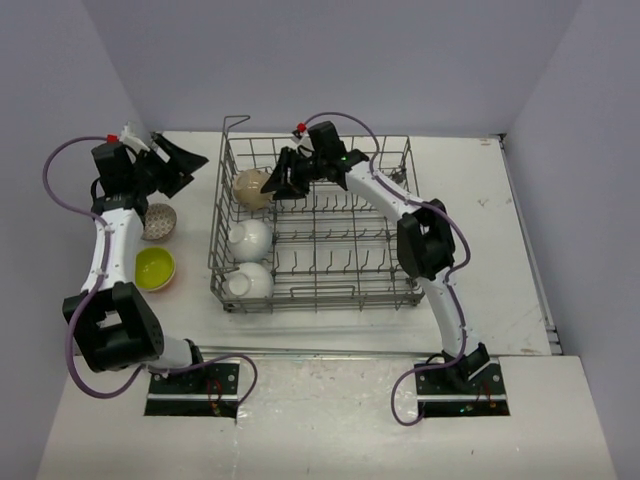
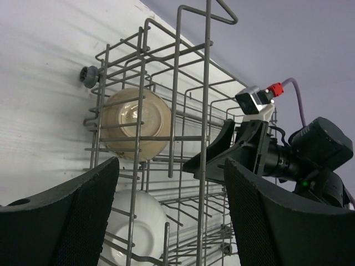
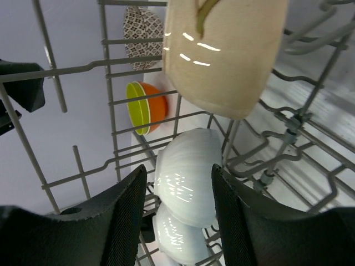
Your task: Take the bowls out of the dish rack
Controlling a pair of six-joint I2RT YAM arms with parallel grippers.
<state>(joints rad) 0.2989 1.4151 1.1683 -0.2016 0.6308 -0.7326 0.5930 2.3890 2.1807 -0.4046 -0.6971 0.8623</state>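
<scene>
Currently the right gripper point(image 1: 277, 178) is inside the dish rack point(image 1: 340, 292), at the far-left part, jaws apart and clamped on nothing. A beige bowl point(image 3: 222, 55) sits just ahead of these jaws, above the gap and tilted on the tines. It is close to the tips, but I can't tell if it touches them. A white bowl point(image 3: 186, 185) shows in line with the gap, further ahead, standing on edge. A second white bowl point(image 3: 176, 244) is right behind it, low between the two fingers. Beyond the rack wires, ahead and toward the left-hand finger in the right wrist view, are a patterned bowl point(image 3: 141, 30) and a green-and-orange bowl point(image 3: 147, 108). Both are outside the rack on the table point(image 1: 500, 250). The left gripper point(image 1: 185, 165) is outside the rack, off its far-left corner, with jaws wide apart and empty. In the left wrist view the rack's side wires run straight ahead of the gap. The beige bowl is behind those wires, ahead and toward the left-hand finger, and the white bowl is lower, near that finger's inner edge. The right gripper is ahead toward the other finger, apart from it, with wires between. In the top view, the patterned and green-and-orange bowls lie behind the left jaws, beside that arm and well apart from the tips. All three bowls in the rack sit along its left side.
</scene>
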